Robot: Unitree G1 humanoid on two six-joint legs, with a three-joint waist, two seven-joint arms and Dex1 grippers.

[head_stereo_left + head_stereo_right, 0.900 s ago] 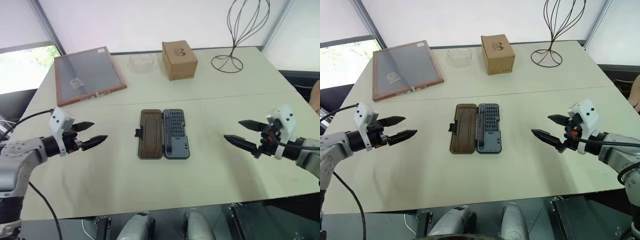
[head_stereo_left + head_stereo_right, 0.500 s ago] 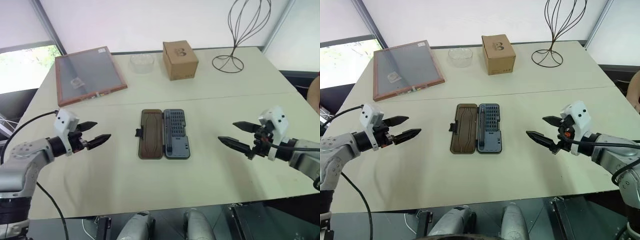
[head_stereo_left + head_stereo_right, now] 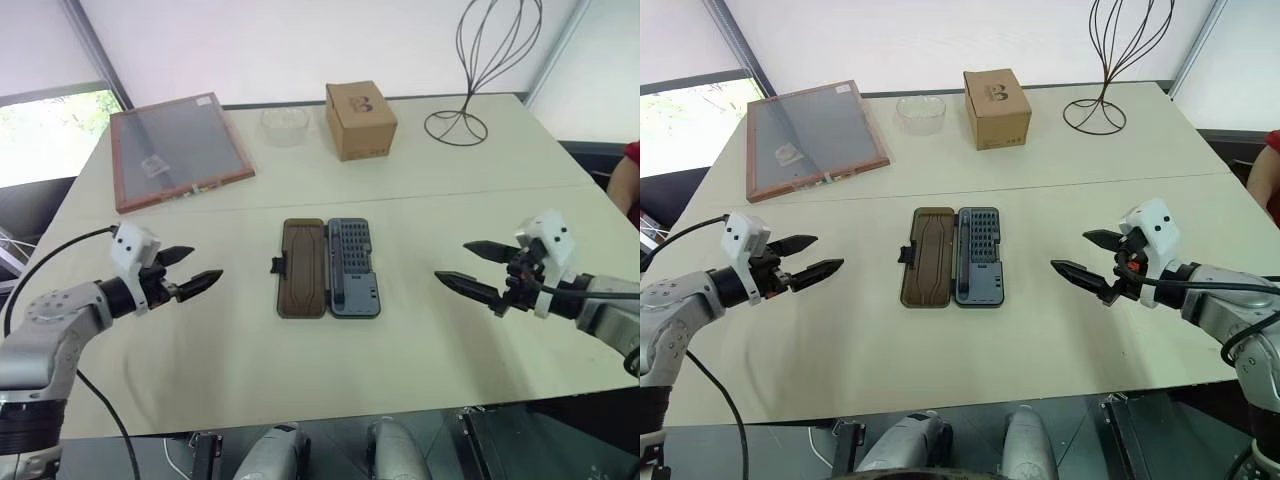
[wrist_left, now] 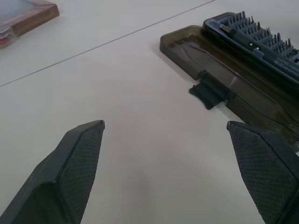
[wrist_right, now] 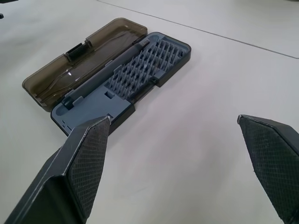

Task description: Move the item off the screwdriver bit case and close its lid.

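The screwdriver bit case lies open in the middle of the table. Its brown see-through lid (image 3: 302, 268) is folded flat to the left of the blue-grey base (image 3: 352, 268), which holds rows of bits. Nothing rests on either half. My left gripper (image 3: 205, 264) hovers open to the left of the case, pointing at it, with nothing between its fingers. My right gripper (image 3: 451, 261) hovers open to the right of the case, also with nothing in it. The left wrist view shows the lid's latch (image 4: 210, 91); the right wrist view shows the base (image 5: 122, 84).
At the back of the table stand a wood-framed panel (image 3: 178, 148), a clear bowl (image 3: 285, 125), a cardboard box (image 3: 360, 120) and a wire stand (image 3: 470, 60). A person's red sleeve (image 3: 630, 170) shows at the right edge. The table is bare around the case.
Both grippers have edged a little inward toward the case, staying open. A red sleeve has come into view at the right edge. The case has not moved.
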